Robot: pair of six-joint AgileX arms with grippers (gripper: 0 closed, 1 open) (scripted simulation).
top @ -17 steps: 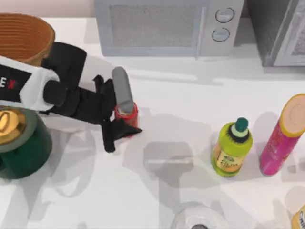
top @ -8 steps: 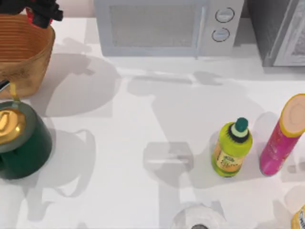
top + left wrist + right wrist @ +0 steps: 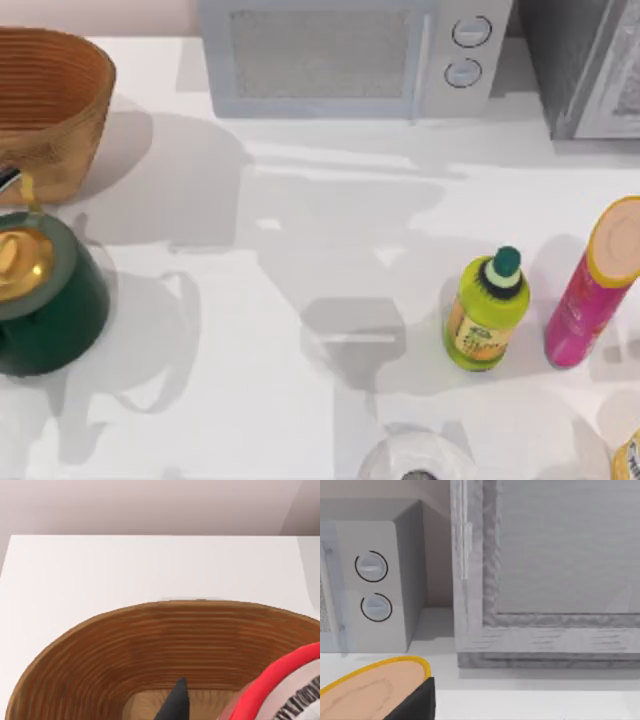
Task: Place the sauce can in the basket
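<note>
In the left wrist view one dark finger (image 3: 175,702) of the left tool points down into the wicker basket (image 3: 150,645), and the sauce can (image 3: 285,685) sits right beside it, its red rim and silvery ribbed face close to the lens. The tool looks clamped on the can, held above the basket's floor and inside its rim. By my judgement the carry is done and only the release and the lift away remain.

From the top view the basket (image 3: 50,110) stands at the desk's far left corner, behind the dark green pot (image 3: 45,300) with its gold lid.

The right tool is parked near the pink tube (image 3: 375,687); I cannot tell its state.

The yellow-green bottle (image 3: 487,312) carries a label, but its writing is unreadable.
</note>
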